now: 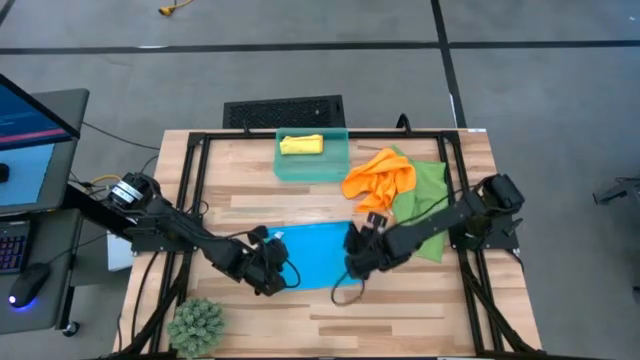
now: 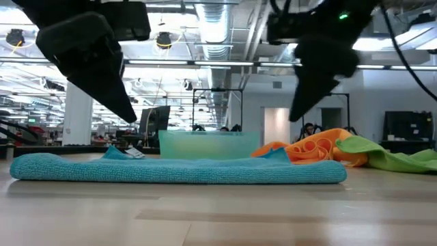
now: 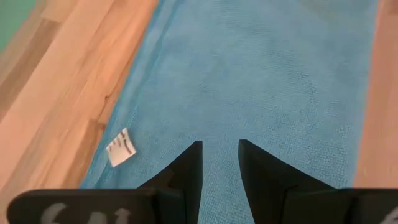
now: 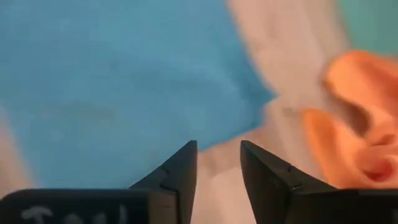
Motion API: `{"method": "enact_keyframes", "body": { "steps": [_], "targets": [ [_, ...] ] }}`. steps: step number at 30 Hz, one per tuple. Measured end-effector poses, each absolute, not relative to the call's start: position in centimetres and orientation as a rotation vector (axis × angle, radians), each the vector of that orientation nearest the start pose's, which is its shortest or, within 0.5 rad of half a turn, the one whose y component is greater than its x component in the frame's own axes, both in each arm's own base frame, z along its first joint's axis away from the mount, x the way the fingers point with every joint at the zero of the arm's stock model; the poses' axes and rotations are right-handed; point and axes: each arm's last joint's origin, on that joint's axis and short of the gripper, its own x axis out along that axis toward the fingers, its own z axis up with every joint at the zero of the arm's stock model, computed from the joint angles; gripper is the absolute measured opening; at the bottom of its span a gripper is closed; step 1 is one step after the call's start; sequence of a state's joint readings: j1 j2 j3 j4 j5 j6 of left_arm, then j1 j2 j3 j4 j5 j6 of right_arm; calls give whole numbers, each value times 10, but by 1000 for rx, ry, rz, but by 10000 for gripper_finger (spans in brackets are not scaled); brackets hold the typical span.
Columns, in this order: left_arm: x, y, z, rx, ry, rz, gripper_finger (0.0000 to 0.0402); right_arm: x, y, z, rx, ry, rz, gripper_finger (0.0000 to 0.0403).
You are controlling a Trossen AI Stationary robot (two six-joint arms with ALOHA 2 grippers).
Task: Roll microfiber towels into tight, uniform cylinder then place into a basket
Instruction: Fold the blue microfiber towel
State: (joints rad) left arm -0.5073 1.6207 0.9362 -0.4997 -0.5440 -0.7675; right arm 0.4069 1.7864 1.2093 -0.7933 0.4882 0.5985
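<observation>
A bright blue towel (image 1: 315, 255) lies flat on the wooden table's middle, a white label (image 3: 121, 148) at its edge. My left gripper (image 3: 220, 146) hovers open over the towel's left end (image 1: 283, 264), fingers slanting down and clear of the cloth. My right gripper (image 4: 219, 146) hovers open over the towel's right end (image 1: 353, 250), also touching nothing. In the low view both stand above the blue towel (image 2: 177, 169). The teal basket (image 1: 335, 165) stands at the far middle and holds a rolled yellow towel (image 1: 301, 145). An orange towel (image 1: 380, 178) lies crumpled on a green towel (image 1: 428, 195).
A black grate (image 1: 283, 110) lies beyond the table's far edge, behind the basket. A small green plant (image 1: 197, 325) stands at the near left corner. Bare wood runs along the near edge in front of the blue towel.
</observation>
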Motion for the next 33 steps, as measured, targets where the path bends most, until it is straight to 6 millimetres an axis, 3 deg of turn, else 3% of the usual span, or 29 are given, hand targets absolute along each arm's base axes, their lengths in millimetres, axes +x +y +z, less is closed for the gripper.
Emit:
{"method": "enact_keyframes", "body": {
  "steps": [5, 10, 13, 23, 28, 33],
  "targets": [
    [269, -122, 161, -140, 910, 364, 95, 306, 154, 183, -67, 1071, -309, 129],
    [268, -112, 153, -165, 910, 376, 95, 311, 169, 172, -6, 965, -245, 113],
    [269, -108, 151, -178, 915, 383, 95, 310, 168, 156, -22, 994, -249, 105],
    [271, -95, 146, -220, 946, 388, 95, 318, 166, 150, 70, 1037, -179, 87],
    [267, -86, 143, -227, 1037, 409, 95, 319, 163, 134, 111, 1123, -193, 77],
    [264, -84, 140, -275, 1080, 424, 95, 321, 157, 132, 127, 1145, -205, 70]
  ]
}}
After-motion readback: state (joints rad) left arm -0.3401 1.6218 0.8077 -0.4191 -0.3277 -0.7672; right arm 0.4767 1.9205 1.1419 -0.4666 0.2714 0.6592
